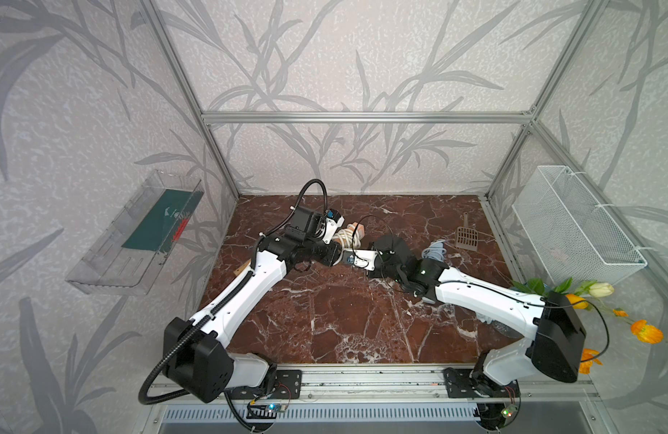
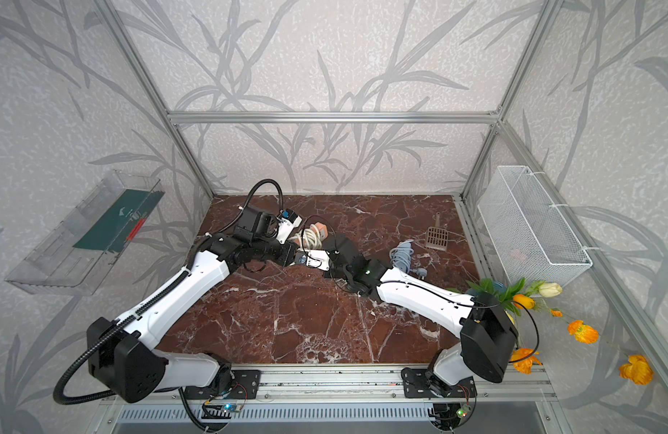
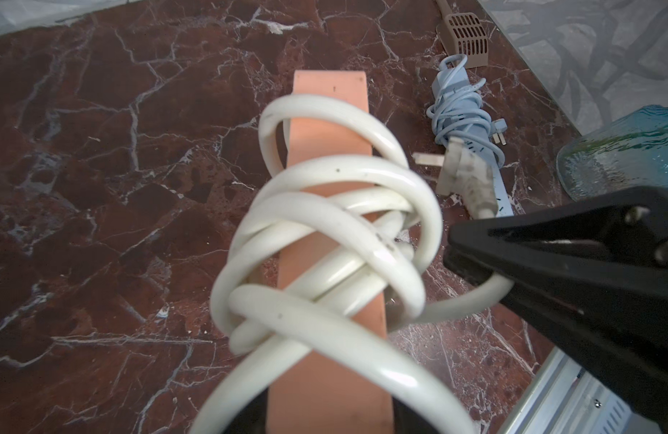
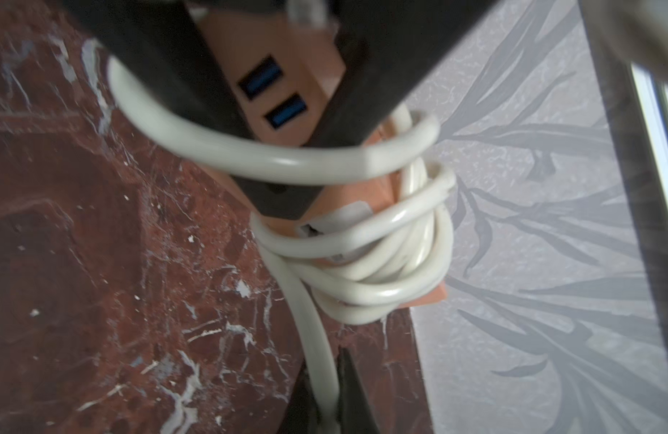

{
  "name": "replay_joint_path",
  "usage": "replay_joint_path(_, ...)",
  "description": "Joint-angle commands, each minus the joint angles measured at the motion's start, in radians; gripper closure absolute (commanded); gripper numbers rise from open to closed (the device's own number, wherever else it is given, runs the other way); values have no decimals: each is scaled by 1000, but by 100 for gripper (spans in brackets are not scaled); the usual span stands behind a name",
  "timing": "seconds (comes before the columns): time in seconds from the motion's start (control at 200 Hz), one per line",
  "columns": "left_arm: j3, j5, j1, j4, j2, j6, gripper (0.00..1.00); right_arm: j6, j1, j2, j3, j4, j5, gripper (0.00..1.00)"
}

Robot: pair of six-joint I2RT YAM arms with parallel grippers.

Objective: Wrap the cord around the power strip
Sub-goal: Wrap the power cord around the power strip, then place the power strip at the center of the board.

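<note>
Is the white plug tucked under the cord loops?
No, the white plug sticks out free beside the orange power strip, clear of the wrapped cord.

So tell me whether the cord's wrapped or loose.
Mostly wrapped: several loops of white cord circle the orange power strip; the plug end is unwound, beyond where the right gripper pinches it.

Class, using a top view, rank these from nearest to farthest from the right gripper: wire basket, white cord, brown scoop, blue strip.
1. white cord: pinched in the right gripper, mid-table.
2. blue strip: on the table, just to the right.
3. brown scoop: farther right and back.
4. wire basket: hung on the right wall.
</note>
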State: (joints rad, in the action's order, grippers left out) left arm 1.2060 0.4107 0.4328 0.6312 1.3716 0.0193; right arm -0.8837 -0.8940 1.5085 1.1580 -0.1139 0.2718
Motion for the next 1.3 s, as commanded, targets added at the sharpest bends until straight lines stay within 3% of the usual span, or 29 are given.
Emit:
replay_joint_path(0.0, -66, 282, 32, 125, 9, 21, 100, -211, 8, 21, 132, 226, 38, 100)
replay_joint_path(0.13, -102, 477, 43, 67, -8, 60, 100, -338, 29, 92, 174, 320, 15, 100)
replay_joint_path(0.215, -118, 523, 49, 60, -4, 68, 100, -368, 54, 121, 209, 296, -55, 95)
replay_joint_path(0.295, -152, 528, 48, 22, -3, 94, 100, -337, 72, 128, 224, 215, -175, 86)
replay_joint_path(0.39, -208, 528, 44, -60, -4, 144, 100, -178, 100, 145, 258, 27, -377, 83)
replay_joint_path(0.505, -294, 457, 18, -186, -3, 235, 100, -82, 101, 219, 217, -14, -536, 86)
replay_joint_path(0.65, -298, 210, 14, -113, 11, 187, 100, -14, 92, 339, 218, 107, -537, 88)
replay_joint_path(0.815, -342, 49, 12, -127, 2, 191, 100, 99, 89, 485, 383, 106, -584, 86)
replay_joint_path(0.995, -402, -8, 7, -191, 21, 245, 100, 207, 87, 647, 557, -31, -716, 80)
replay_joint_path(1.095, -425, -38, 5, -194, 30, 243, 100, 266, 95, 679, 548, 2, -765, 77)
replay_joint_path(1.219, -421, -174, 3, -154, 35, 255, 100, 354, 120, 669, 525, 36, -798, 71)
replay_joint_path(1.294, -412, -237, 31, -141, 30, 260, 100, 472, 139, 636, 482, 129, -809, 68)
